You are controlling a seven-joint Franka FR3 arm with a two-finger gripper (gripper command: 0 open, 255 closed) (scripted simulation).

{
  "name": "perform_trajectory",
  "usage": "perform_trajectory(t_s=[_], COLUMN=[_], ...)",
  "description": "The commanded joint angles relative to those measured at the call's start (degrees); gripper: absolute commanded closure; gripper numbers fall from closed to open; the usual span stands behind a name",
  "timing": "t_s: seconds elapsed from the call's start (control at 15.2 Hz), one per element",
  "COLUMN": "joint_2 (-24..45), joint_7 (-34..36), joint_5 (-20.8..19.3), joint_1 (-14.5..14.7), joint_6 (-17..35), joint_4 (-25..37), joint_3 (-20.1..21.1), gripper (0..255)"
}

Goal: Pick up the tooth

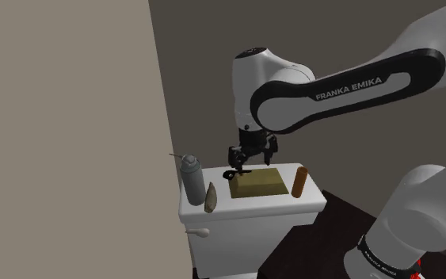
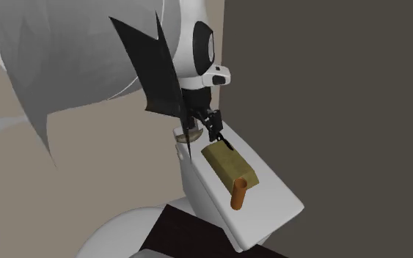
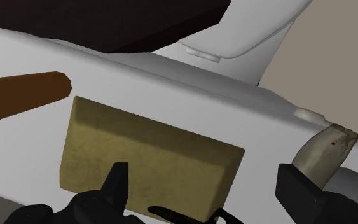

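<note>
Notes the tool (image 1: pixel 247 165) spread wide, pinching nothing, poised over an olive block (image 1: pixel 257 182) on a white toilet tank lid (image 1: pixel 249 206). Locates the tooth (image 1: pixel 211 197), pale and pointed, lying on the lid between block and grey spray bottle (image 1: pixel 191 178). Records a brown cylinder (image 1: pixel 299 182) beyond the block.

Olive block (image 3: pixel 147 153), beige tooth (image 3: pixel 327 154) (greyish)
</note>
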Motion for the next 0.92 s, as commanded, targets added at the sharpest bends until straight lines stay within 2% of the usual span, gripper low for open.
perform_trajectory(t_s=[0.0, 0.2, 0.46, 0.73, 0.86], joint_2=[4.3, 11.5, 22.3, 33.8, 34.7], joint_7=[6.1, 14.8, 27.1, 39.0, 39.6], joint_5=[-0.1, -1.6, -5.9, -11.5, -12.1], joint_1=[-0.6, -1.8, -2.4, -0.6, -0.2], joint_6=[1.5, 3.8, 6.3, 7.5, 8.2], joint_4=[2.0, 5.4, 11.2, 18.3, 18.3], joint_3=[2.8, 6.3, 9.7, 10.1, 9.8], gripper=[0, 0, 0, 0, 0])
